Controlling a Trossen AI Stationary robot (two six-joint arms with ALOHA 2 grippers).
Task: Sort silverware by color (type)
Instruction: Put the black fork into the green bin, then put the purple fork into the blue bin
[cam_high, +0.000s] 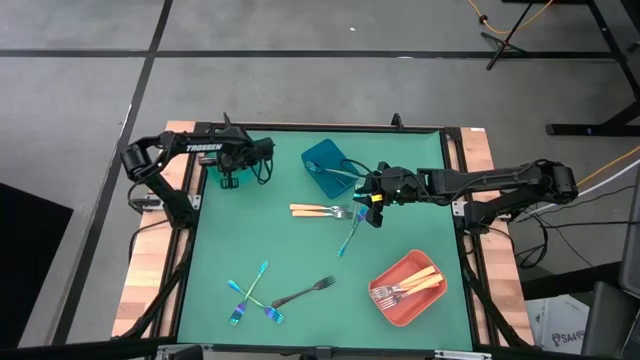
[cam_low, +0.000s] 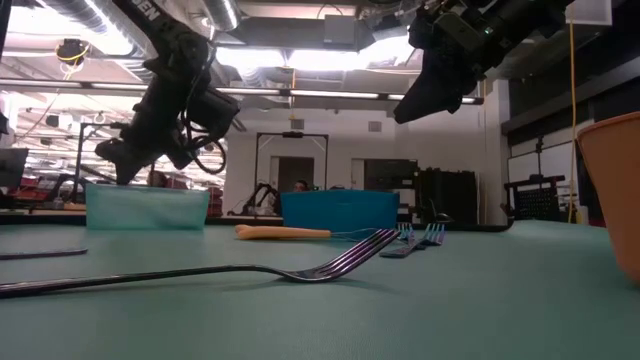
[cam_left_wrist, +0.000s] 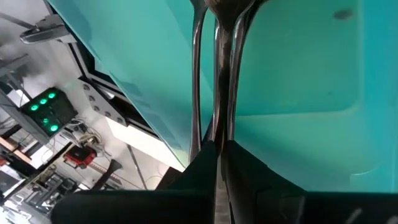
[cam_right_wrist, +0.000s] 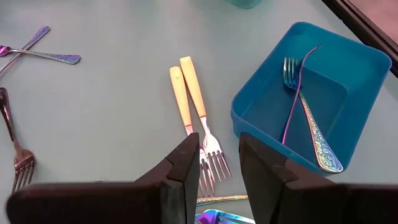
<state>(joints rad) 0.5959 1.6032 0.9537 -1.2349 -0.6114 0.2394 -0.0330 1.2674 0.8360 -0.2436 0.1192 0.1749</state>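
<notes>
Green matting (cam_high: 300, 260) covers the table, framed by pale wooden boards on a grey floor. Nearest the front edge lie two iridescent blue-teal forks (cam_high: 250, 295), crossed over one another, with a dark fork (cam_high: 303, 291) just beside them. Toward the right front sits a coral-red bin (cam_high: 385, 300) holding gold-handled forks (cam_high: 408, 285). At mid-table two more gold-handled forks with silver heads (cam_high: 318, 211) lie side by side, and another iridescent fork (cam_high: 352, 232) lies slanted near them. The right gripper (cam_high: 375, 203) hovers above these, its fingers (cam_right_wrist: 183, 168) parted with nothing between them. Behind it a blue bin (cam_high: 327, 165) contains two iridescent forks (cam_right_wrist: 305, 112). At the far left the left gripper (cam_high: 232, 178) is above a teal bin (cam_low: 146, 206), clamped on thin metal cutlery (cam_left_wrist: 216, 74); its type cannot be told. Beyond the table, the low view shows a workshop with ceiling lights and dark racks.
</notes>
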